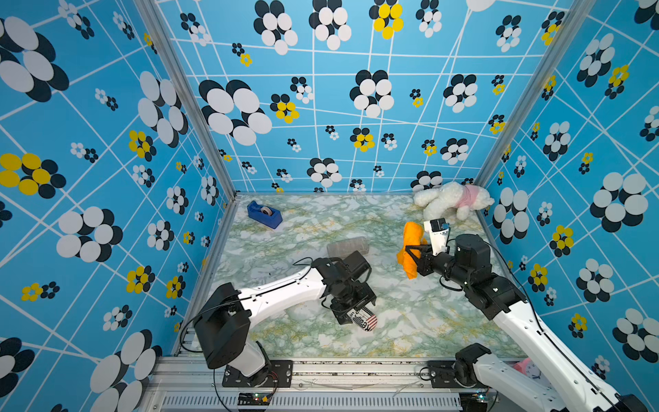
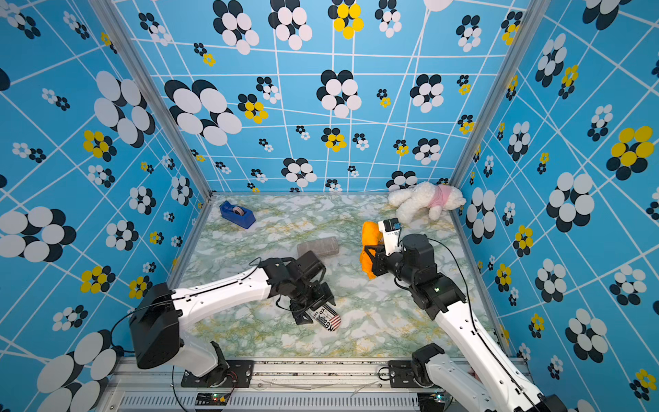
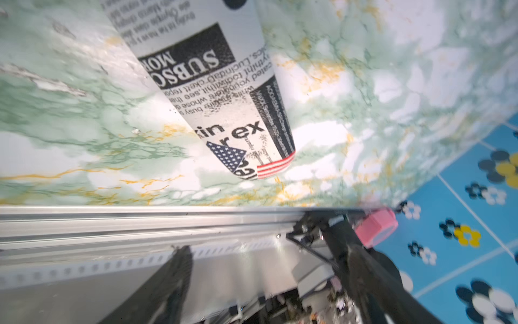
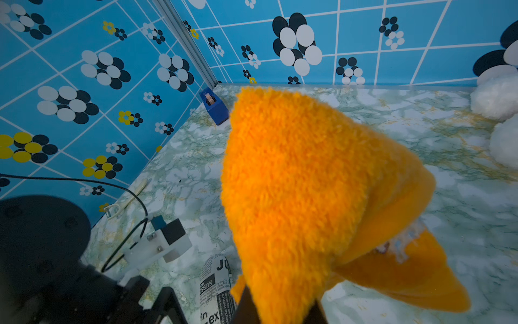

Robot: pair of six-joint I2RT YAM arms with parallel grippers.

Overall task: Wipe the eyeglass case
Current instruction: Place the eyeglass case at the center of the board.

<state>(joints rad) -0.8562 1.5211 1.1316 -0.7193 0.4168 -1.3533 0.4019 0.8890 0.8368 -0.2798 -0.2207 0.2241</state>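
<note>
The eyeglass case (image 1: 365, 320) (image 2: 327, 319) has a newspaper print with a flag at one end. It lies flat on the marble table (image 1: 410, 321) near the front middle. My left gripper (image 1: 347, 314) (image 2: 306, 316) hangs over its other end, which is hidden in both top views. In the left wrist view the case (image 3: 224, 98) rests on the table, and the left gripper (image 3: 272, 252) is open with nothing between its blurred fingers. My right gripper (image 1: 415, 257) (image 2: 374, 255) (image 4: 283, 311) is shut on an orange cloth (image 1: 410, 239) (image 2: 369, 232) (image 4: 308, 182), held up over the right side of the table.
A blue tape dispenser (image 1: 264, 214) stands at the back left. A white plush dog (image 1: 453, 199) lies at the back right. A grey oblong box (image 1: 347, 247) lies mid-table behind the left wrist. Patterned walls close in three sides. A metal rail (image 1: 321, 371) runs along the front.
</note>
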